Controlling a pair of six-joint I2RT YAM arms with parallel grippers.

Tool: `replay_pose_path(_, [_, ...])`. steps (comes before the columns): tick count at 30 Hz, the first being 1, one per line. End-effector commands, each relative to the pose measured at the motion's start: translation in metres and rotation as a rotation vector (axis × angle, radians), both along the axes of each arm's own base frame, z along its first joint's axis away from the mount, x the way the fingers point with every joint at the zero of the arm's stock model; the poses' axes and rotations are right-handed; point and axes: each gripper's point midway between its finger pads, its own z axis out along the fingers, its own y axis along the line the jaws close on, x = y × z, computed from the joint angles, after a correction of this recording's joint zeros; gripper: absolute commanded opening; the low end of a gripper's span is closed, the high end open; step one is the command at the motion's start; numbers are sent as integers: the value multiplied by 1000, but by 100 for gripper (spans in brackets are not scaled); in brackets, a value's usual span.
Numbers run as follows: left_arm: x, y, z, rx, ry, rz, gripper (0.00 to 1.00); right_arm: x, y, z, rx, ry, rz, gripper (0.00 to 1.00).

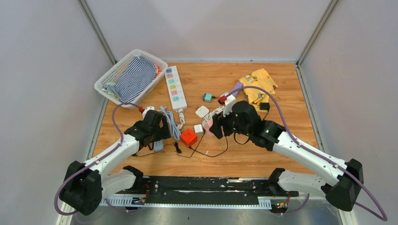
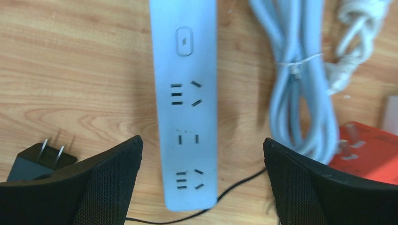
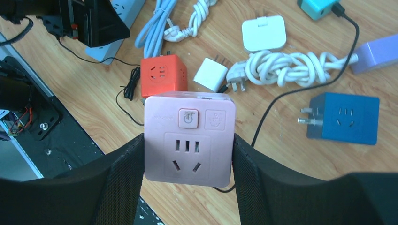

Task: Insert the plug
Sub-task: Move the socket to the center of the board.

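Top external, wooden table (image 1: 211, 75), grey walls (image 1: 211, 23), white power strip (image 1: 175, 86)

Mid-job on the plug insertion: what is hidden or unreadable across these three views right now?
- Right wrist view: pink square socket adapter: back and any pins hidden behind its own face, sides covered by the right gripper.
- Left wrist view: black two-pin charger, body behind a finger of the left gripper; orange cube socket, cut off by the right edge.
- Top view: pale blue power strip, mostly under that gripper.
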Motion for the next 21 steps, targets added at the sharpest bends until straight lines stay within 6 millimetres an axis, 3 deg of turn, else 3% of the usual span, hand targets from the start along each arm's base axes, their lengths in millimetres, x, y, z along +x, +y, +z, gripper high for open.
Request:
replay_pose_path(1, [27, -17, 55, -84, -104, -64, 100, 11, 23, 38, 44, -146, 125, 21])
replay_pose_path(5, [49, -11, 90, -144, -155, -90, 100, 15, 40, 49, 41, -227, 228, 20])
replay_pose_path(10, [58, 26, 107, -120, -173, 34, 100, 11, 64, 54, 19, -276, 404, 19])
replay_pose_path(13, [62, 38, 116, -108, -218, 51, 100, 5, 83, 52, 30, -257, 525, 19])
replay_pose_path(16, [65, 29, 113, -203, -240, 32, 92, 7, 102, 46, 17, -235, 610, 17])
replay_pose_path(21, [70, 23, 88, -309, -216, 58, 82, 21, 127, 37, -8, -218, 655, 17])
